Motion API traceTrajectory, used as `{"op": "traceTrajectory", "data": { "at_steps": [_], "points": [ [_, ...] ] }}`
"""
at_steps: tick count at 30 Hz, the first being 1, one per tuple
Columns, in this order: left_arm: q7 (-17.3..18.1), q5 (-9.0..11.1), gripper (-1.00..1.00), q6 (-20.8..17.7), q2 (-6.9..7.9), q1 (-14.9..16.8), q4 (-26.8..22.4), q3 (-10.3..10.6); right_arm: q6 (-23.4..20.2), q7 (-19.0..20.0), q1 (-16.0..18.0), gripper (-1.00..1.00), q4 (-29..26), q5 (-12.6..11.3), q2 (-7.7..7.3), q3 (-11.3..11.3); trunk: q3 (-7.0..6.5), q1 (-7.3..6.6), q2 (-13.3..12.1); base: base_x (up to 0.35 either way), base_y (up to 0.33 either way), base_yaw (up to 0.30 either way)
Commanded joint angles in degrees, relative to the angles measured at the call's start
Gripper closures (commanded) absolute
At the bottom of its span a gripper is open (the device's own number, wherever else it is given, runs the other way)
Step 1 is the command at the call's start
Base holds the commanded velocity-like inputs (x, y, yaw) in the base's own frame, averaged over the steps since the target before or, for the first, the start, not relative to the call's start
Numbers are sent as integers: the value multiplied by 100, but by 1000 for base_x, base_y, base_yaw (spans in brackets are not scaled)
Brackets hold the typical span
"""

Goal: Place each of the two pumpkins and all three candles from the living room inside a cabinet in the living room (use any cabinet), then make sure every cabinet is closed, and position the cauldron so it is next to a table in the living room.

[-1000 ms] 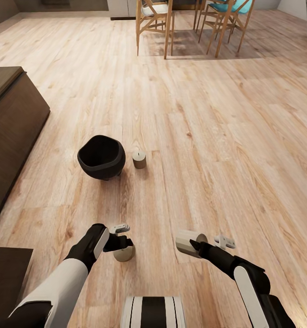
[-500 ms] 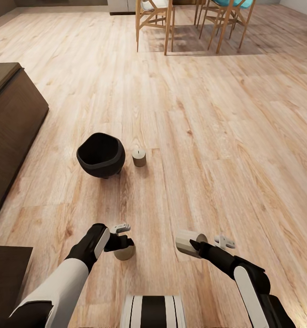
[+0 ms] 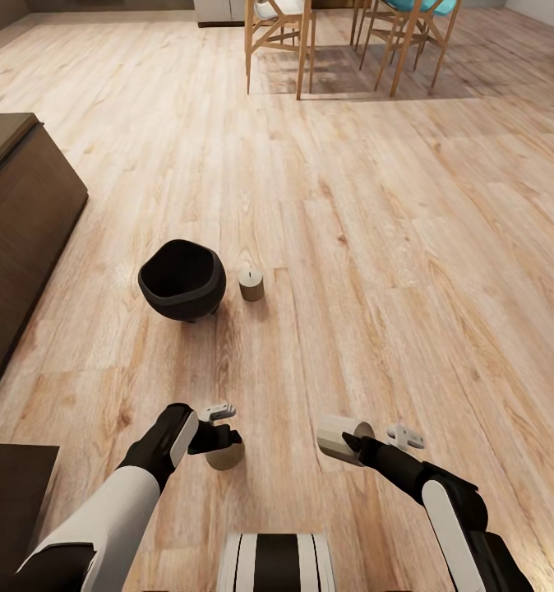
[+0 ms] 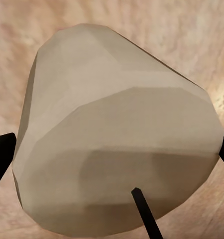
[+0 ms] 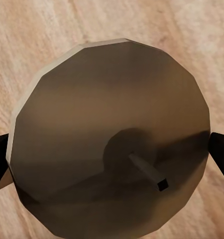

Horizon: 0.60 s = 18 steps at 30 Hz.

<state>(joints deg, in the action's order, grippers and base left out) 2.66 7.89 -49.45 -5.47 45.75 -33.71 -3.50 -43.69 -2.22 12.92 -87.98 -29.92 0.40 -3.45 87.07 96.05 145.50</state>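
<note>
Left tool [image 3: 218, 434]: dark fingers pinching a beige candle [image 3: 225, 455], held low over the wood floor [image 3: 376, 247]. In the left wrist view this candle [image 4: 117, 134] sits between two dark fingers [image 4: 2, 154] at the frame's sides; its wick [image 4: 147, 214] crosses the near face and is cut off at the frame edge.

Right tool [image 3: 367, 440]: fingers pinching a second candle [image 3: 340, 438], lying sideways with one round end turned toward the arm. The right wrist view shows that round end [image 5: 112, 134] face on, a short wick [image 5: 148, 172] at its middle, dark fingers [image 5: 220, 154] pressed on either side.

Third candle [image 3: 251, 284]: upright on the floor, just beside the cauldron [image 3: 182, 279], the two apart by a narrow gap.

Cauldron: black, mouth up, on the floor near the middle; its feet are mostly hidden under the belly.

Cabinet [image 3: 22, 214]: dark brown, at the floor's left side, cut off by the frame edge; fronts cannot be judged as shut or ajar from this angle.

Dark furniture corner [image 3: 10, 485]: near left, cut off, kind unclear.

Wooden chairs [image 3: 281, 37]: far end of the floor, tops cut off.
</note>
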Motion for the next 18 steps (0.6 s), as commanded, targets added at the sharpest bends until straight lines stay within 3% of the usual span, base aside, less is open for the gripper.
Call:
{"op": "traceTrajectory", "data": {
  "at_steps": [1, 18],
  "points": [
    [24, -59, -100, -29, -7, -5, -4, -36, -31, -24, 2, 100, -7, -50, 4, -10, 5, 0, 1, 0, 0, 0],
    [3, -59, -100, -30, -7, -5, -4, -36, -31, -24, 1, 100, -3, -50, 4, -15, 5, 0, 1, 0, 0, 0]
  ]
}}
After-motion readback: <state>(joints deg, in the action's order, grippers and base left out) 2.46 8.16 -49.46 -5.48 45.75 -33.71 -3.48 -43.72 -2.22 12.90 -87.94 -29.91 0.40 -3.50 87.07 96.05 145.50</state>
